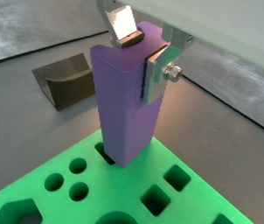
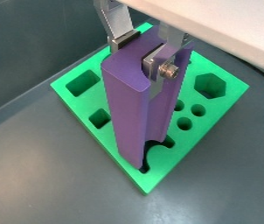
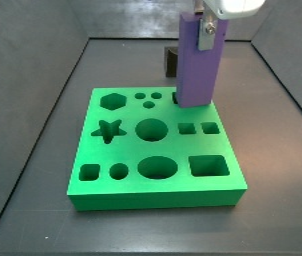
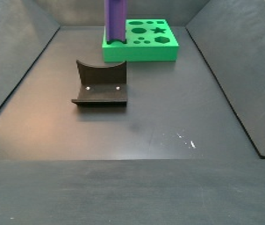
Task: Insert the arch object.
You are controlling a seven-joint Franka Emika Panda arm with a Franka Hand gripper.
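The arch object (image 1: 125, 105) is a tall purple bar with a curved groove along one side. It is held upright with its lower end just above the arch-shaped hole at a corner of the green board (image 1: 111, 197). It shows in both wrist views (image 2: 135, 105) and both side views (image 3: 198, 65) (image 4: 116, 18). My gripper (image 1: 142, 54) is shut on the bar's top end, one silver finger on each side (image 2: 142, 52). In a side view the gripper (image 3: 207, 25) is directly above the board's far right corner.
The green board (image 3: 154, 198) has several other shaped holes: star, hexagon, circles, squares. The dark fixture (image 4: 100, 86) stands on the grey floor apart from the board (image 4: 141, 51), and shows in a wrist view (image 1: 65, 83). Dark walls ring the floor.
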